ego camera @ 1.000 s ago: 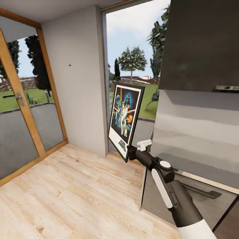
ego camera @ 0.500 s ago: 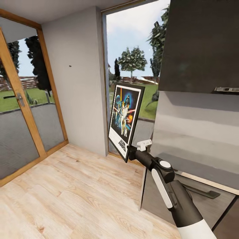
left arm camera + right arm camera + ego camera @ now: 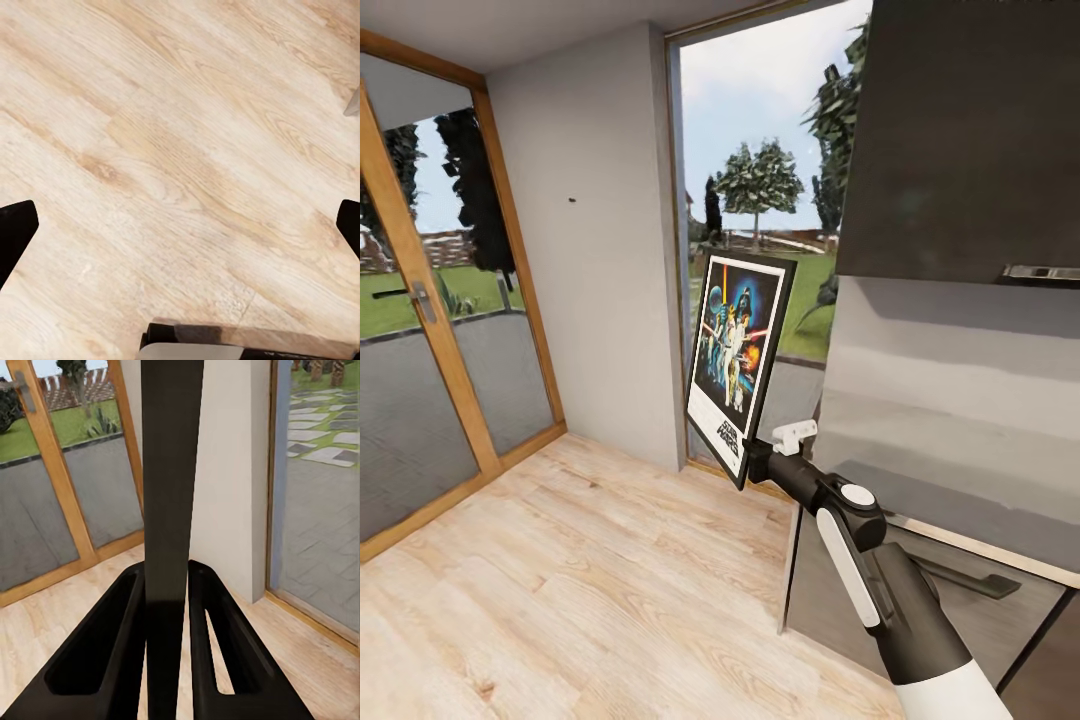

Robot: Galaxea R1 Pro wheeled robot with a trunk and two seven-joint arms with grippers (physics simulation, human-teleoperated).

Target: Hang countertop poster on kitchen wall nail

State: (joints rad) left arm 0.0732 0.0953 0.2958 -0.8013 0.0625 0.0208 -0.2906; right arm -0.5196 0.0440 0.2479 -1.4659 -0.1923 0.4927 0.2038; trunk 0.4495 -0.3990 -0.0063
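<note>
1. Right gripper [image 3: 752, 462] mostly hidden behind the lower corner of the portrait poster with black frame, thin white border and colourful figures on dark blue [image 3: 738, 358]; fingertips not visible in head view.
2. In right wrist view, two black fingers [image 3: 120, 652] clamped on the poster [image 3: 171, 510], seen edge-on as a dark vertical strip; picture face hidden there, top edge cut off.
3. Left gripper [image 3: 180, 225]: black fingertips [image 3: 13, 232] at opposite edges of left wrist view, spread wide apart, nothing between, pale wood plank floor [image 3: 180, 150] beyond.
4. Poster held upright, slightly tilted, in the air above the floor, in front of the tall glass window [image 3: 760, 150], between plain light grey wall section [image 3: 600, 250] and dark grey upper cabinet [image 3: 970, 140].
5. White title strip along the poster's bottom, lettering too small to read.
6. Tiny dark wall nail [image 3: 571, 198] a mere speck on the grey wall, well apart from the poster, higher up.
7. Wood-framed glass door [image 3: 420, 330] cut off at head view's left edge; cabinet front with dark handle [image 3: 960, 575] partly hidden by the right arm.
</note>
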